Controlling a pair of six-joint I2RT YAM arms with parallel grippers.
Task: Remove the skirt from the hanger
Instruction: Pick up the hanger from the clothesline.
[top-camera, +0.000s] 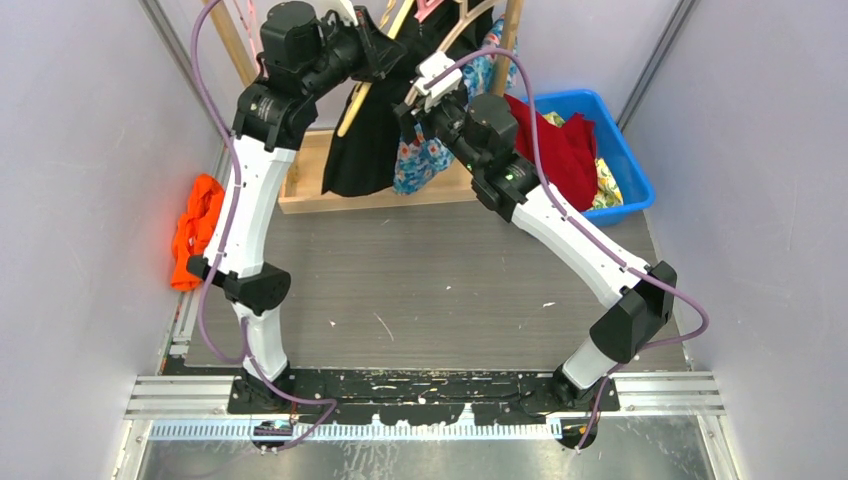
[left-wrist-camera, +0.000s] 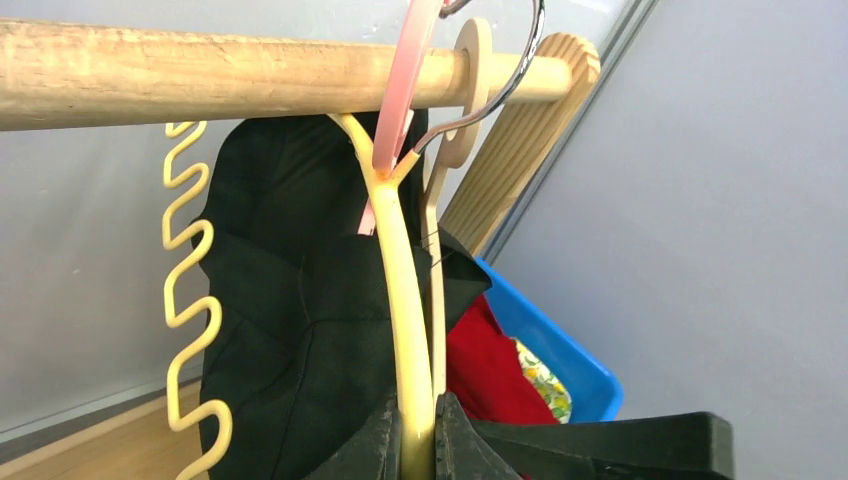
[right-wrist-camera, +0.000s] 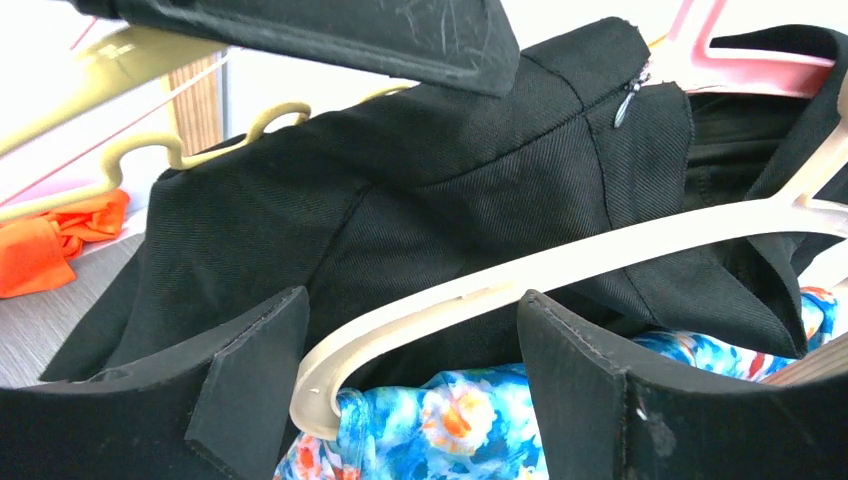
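At the far edge of the table (top-camera: 430, 290), a black skirt (top-camera: 365, 140) hangs from a wooden rod (left-wrist-camera: 200, 70), draped over a yellow hanger (left-wrist-camera: 405, 300). Your left gripper (left-wrist-camera: 420, 445) is clamped tight low on one arm of that hanger, with the skirt's fabric just beside its fingers. Your right gripper (right-wrist-camera: 412, 350) stands wide and holds nothing. A cream hanger (right-wrist-camera: 600, 250) passes between its fingers, and neither pad clearly touches it. The skirt's waistband and zip lie just behind. A floral garment (right-wrist-camera: 440, 425) hangs below the cream hanger.

The task looks barely begun. The yellow hanger is steadied, but the skirt sits fully on it and the hanger hangs at the rod. By my reading, nearly everything is left to do. You need to close the right gripper on the skirt's fabric, not on the cream hanger. Then slide the skirt off the yellow arm and set it down away from the rod.
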